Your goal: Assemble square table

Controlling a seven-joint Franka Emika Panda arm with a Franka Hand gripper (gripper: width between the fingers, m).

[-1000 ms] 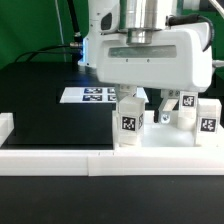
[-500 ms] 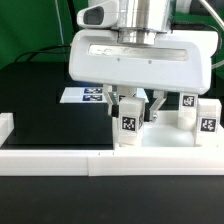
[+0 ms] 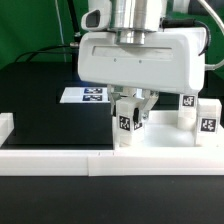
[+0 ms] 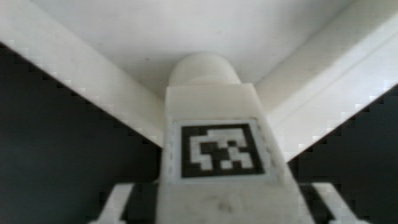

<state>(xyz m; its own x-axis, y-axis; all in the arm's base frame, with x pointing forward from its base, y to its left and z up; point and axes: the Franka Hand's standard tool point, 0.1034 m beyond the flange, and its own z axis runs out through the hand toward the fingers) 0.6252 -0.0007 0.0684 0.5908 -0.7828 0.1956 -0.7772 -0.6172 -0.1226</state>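
Observation:
A short white leg with a black-and-white tag stands by the front rail, tilted a little. My gripper is straight above it, with a finger on each side of its top, shut on it. In the wrist view the leg fills the middle, tag facing the camera, with my fingers close on both sides. Two more tagged legs stand upright at the exterior view's right. The square top is not clearly in view; white surfaces lie behind the held leg.
The long white border rail runs along the front, with a raised end at the exterior view's left. The marker board lies flat on the black table behind my gripper. The hand hides what lies behind it.
The hand stayed at about the same height and shifted slightly towards the exterior view's left. The leg, upright before, now tilts between the fingers.

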